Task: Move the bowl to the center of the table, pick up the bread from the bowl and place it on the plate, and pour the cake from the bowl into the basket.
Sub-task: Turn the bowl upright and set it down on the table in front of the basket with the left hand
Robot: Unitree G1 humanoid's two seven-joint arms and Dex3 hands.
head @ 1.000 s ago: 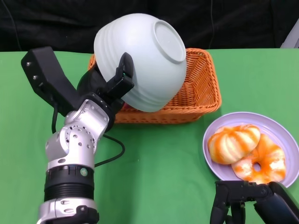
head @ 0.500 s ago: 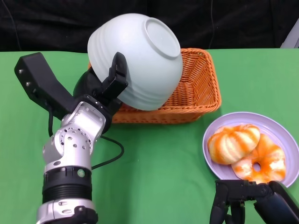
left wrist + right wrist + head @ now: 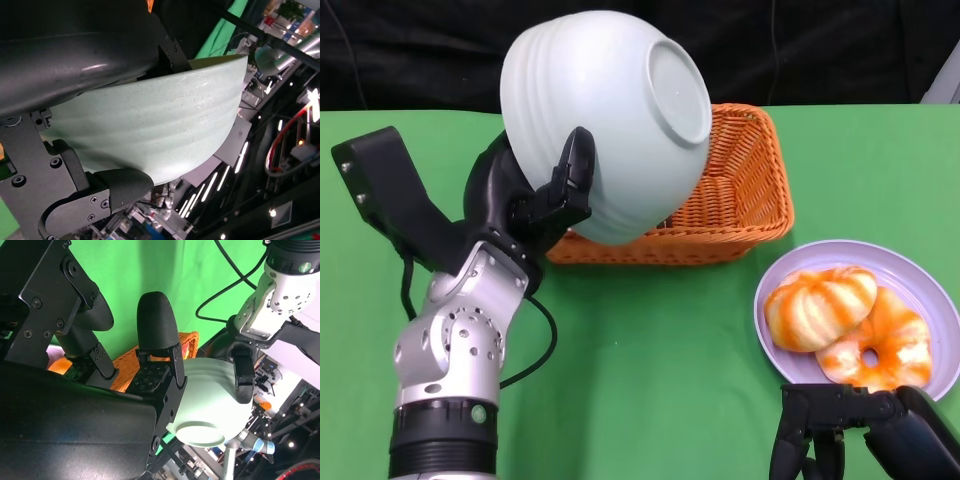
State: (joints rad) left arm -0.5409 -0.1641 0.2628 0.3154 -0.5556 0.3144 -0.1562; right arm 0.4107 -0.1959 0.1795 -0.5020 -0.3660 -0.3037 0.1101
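My left hand (image 3: 535, 195) grips the pale green bowl (image 3: 605, 120) and holds it tipped over, base toward the camera, above the left part of the orange basket (image 3: 740, 190). The left wrist view fills with the bowl's ribbed wall (image 3: 160, 120) between that hand's fingers (image 3: 115, 187). The bowl's inside and the cake are hidden. Two orange-and-white breads (image 3: 820, 305) lie on the lilac plate (image 3: 840, 255) at the right. My right hand (image 3: 850, 425) rests low near the table's front edge below the plate, fingers apart, holding nothing. The bowl (image 3: 210, 402) and basket (image 3: 130, 362) also show in the right wrist view.
The green table (image 3: 660, 370) stretches between my arms. A black cable (image 3: 545, 335) loops beside my left forearm (image 3: 455, 370). A black backdrop runs behind the table.
My left hand has lifted the tipped bowl a little higher and to the left over the basket. The right hand and plate have not moved.
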